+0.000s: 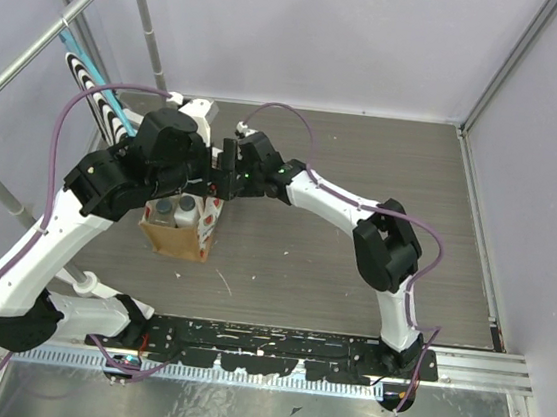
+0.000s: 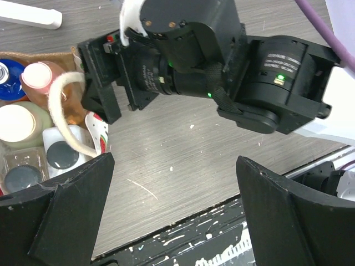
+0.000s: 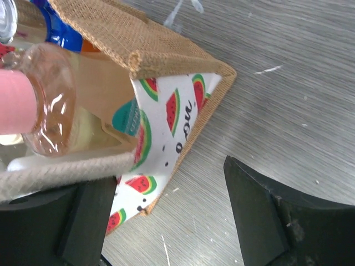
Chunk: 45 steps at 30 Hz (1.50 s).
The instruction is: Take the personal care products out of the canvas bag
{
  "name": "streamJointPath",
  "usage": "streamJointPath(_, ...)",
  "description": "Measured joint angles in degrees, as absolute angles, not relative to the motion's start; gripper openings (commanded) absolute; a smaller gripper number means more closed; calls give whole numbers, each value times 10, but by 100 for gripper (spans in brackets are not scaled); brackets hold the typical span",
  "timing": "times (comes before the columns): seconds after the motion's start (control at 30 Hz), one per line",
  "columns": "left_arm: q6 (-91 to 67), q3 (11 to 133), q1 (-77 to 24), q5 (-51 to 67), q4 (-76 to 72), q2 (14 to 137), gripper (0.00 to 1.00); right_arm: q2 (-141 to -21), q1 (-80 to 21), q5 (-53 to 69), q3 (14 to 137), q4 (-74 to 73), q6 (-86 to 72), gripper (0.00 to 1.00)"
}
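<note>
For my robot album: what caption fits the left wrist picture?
Open left gripper hovers beside the bag of little bottles.

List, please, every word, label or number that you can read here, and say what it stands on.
"ou" (perhaps "no", sideways, uncertain), with a lone "o" beside it: on the white watermelon-print panel of the canvas bag.
Small white print on the right arm's black housing: too blurred to read.
Nothing else is legible.

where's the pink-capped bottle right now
In the canvas bag, at the left wrist view's left edge, the pink-capped bottle stands between the blue-capped bottle and the rope handle.
</note>
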<state>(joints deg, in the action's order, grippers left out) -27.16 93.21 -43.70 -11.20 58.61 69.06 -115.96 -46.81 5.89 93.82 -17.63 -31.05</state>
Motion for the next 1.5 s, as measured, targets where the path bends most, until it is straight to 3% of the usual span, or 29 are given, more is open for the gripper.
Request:
streamJointPath(0.07, -273, 931, -437, -110, 586, 691, 99, -1176, -468, 67, 956, -175, -315, 78)
streamJointPath(0.1, -273, 931, -437, -109, 586, 691, 99, -1187, -468, 72, 968, -175, -317, 59)
streamJointPath(0.17, -273, 931, -437, -108, 585, 691, 99, -1204, -468, 90, 986, -173, -318, 11)
streamJointPath(0.2, -274, 931, -437, -107, 585, 691, 99, -1209, -468, 99, 991, -172, -315, 2)
streamJointPath(0.23, -274, 931, -437, -106, 585, 691, 99, -1214, -468, 105, 994, -166, -318, 1)
streamJointPath(0.4, -275, 931, -437, -103, 586, 691, 99, -1212, -464, 103, 981, -157, -321, 1)
streamJointPath(0.6, -275, 926, -437, -103, 582, 692, 99, -1146, -445, 85, 880, -141, -318, 1)
streamJointPath(0.9, -272, 906, -437, -85, 551, 783, 99, -1038, -331, 60, 780, -203, -297, 2)
streamJointPath(0.93, -272, 902, -437, -86, 550, 797, 99, -1029, -318, 50, 777, -216, -292, 9)
streamJointPath(1.1, -270, 886, -437, -108, 538, 840, 99, -990, -289, -8, 769, -258, -272, 64)
streamJointPath(1.17, -270, 882, -437, -124, 529, 857, 99, -965, -287, -46, 769, -277, -256, 74)
streamJointPath(1.5, -274, 854, -437, -155, 472, 919, 99, -780, -332, -121, 770, -263, -199, 72)
